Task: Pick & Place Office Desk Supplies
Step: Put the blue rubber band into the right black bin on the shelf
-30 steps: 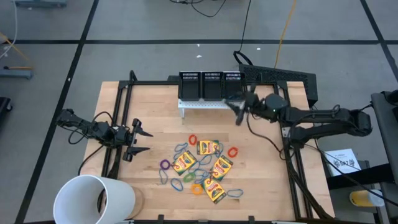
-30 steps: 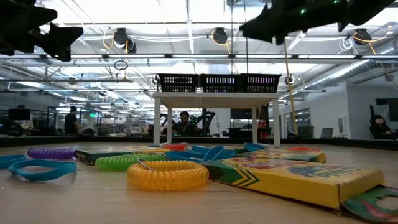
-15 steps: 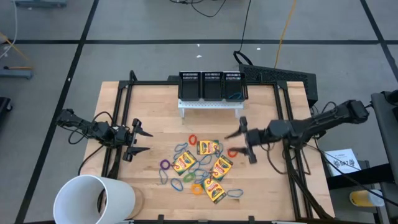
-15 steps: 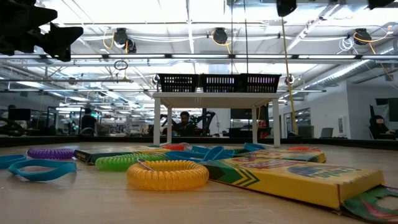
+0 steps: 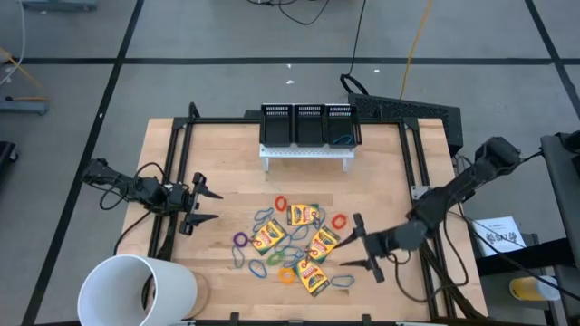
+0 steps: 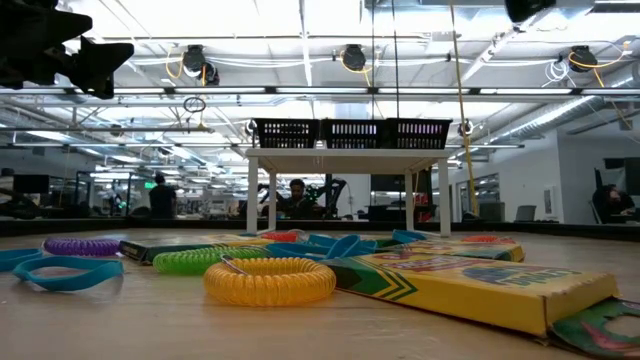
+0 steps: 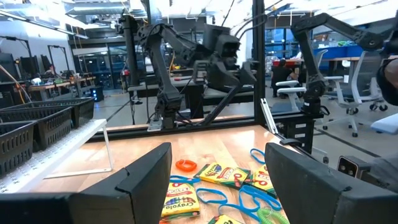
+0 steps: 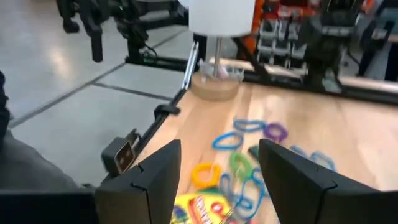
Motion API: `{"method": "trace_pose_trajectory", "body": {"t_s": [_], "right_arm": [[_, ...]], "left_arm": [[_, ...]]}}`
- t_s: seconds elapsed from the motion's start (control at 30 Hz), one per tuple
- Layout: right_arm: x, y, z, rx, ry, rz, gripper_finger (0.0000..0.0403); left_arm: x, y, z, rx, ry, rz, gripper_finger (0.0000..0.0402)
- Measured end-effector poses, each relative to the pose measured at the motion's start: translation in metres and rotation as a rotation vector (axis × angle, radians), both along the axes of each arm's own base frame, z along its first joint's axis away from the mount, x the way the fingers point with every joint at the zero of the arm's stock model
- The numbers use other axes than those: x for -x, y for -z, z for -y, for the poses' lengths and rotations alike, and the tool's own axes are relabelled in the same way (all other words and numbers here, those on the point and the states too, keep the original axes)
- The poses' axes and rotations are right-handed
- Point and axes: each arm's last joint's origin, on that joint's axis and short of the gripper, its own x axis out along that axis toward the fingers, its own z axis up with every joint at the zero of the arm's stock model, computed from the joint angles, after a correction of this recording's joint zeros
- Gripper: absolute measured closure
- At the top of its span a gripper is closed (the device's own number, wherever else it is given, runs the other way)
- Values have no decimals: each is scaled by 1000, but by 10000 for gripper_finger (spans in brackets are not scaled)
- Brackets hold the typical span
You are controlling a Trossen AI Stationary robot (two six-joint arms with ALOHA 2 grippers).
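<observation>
Wooden table point(image 5: 227, 163) bears yellow-green crayon boxes point(image 5: 308, 246) among coloured rubber-band loops point(image 5: 267, 237); both grippers' jaws apart.

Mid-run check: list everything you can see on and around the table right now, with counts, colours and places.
crayon boxes: four, yellow and green, table centre
rubber-band loops: many; red, orange, blue, green, purple; scattered around the boxes
mesh bins: three, black, in a row on a stand at the far edge
stand: one, white, under the bins
cup: one, large, white, near-left corner
table: one, light wood
left hand: open, empty, left side of the table
right hand: open, empty, right of the pile
</observation>
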Motion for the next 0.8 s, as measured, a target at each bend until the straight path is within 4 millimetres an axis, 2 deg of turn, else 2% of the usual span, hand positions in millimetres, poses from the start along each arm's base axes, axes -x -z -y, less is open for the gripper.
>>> {"method": "trace_pose_trajectory", "body": {"t_s": [0.2,0.37,0.53,0.8], "right_arm": [[-4,1,-29,62,23,-182,205],[-12,10,-42,56,84,-361,212],[-15,36,-48,68,82,-528,215],[-19,80,-56,118,99,-699,216]], "left_arm": [[0,0,0,0,0,0,133],[0,0,0,0,0,0,133],[0,0,0,0,0,0,133],[0,0,0,0,-1,0,133]]}}
